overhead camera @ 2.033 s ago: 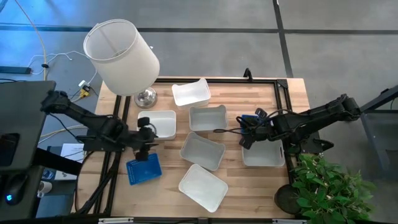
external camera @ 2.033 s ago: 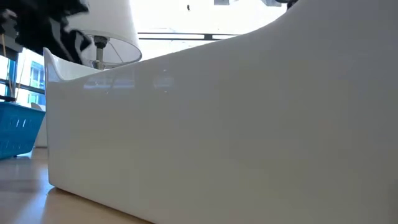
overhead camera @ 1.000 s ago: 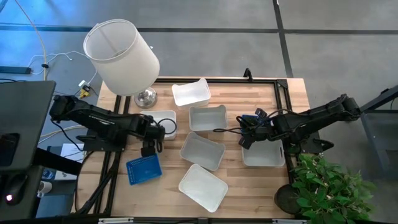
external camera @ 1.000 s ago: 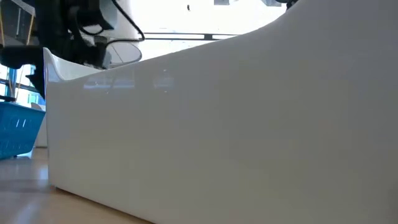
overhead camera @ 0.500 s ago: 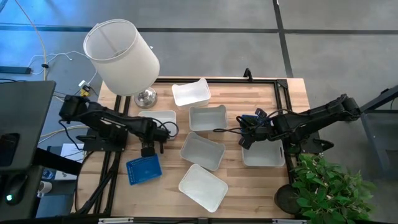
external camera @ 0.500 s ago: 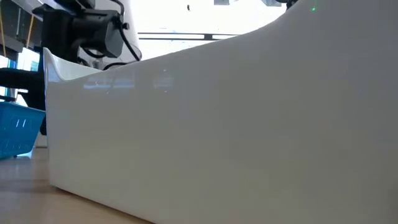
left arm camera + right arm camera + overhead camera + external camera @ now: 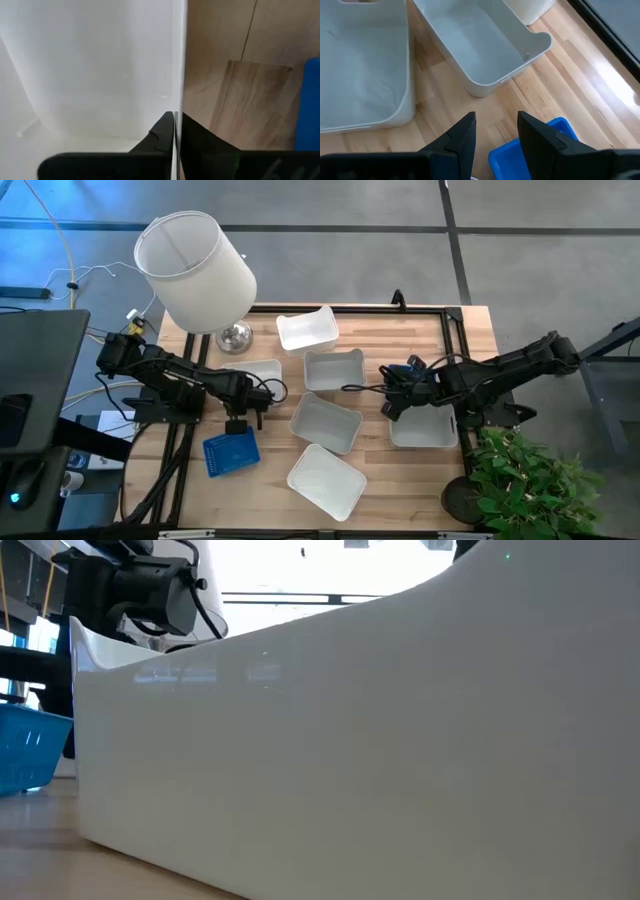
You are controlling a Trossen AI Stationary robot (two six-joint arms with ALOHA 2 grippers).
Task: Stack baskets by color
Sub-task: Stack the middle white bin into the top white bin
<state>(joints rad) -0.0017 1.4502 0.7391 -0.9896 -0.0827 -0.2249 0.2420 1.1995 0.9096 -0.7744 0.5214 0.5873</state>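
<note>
My left gripper [image 7: 240,412] is shut on the front wall of a white basket [image 7: 262,372] at the table's left. In the left wrist view the fingertips [image 7: 167,125] pinch that thin wall, with the white basket [image 7: 90,65] to one side. A blue basket [image 7: 232,450] lies just in front of it. My right gripper [image 7: 391,400] hovers right of centre, open [image 7: 496,117], above a second blue basket [image 7: 540,150]. Grey baskets lie mid-table [image 7: 334,368], [image 7: 325,420] with a white one in front of them.
A large white lampshade [image 7: 195,270] on a metal base stands at the back left. Another white basket sits at the back [image 7: 307,328], and a grey one under the right arm. One white basket's wall [image 7: 350,740] fills the low view. A plant [image 7: 530,480] is beyond the right edge.
My left gripper moved from over the blue basket to the white basket behind it and closed on its wall. The right arm has not moved.
</note>
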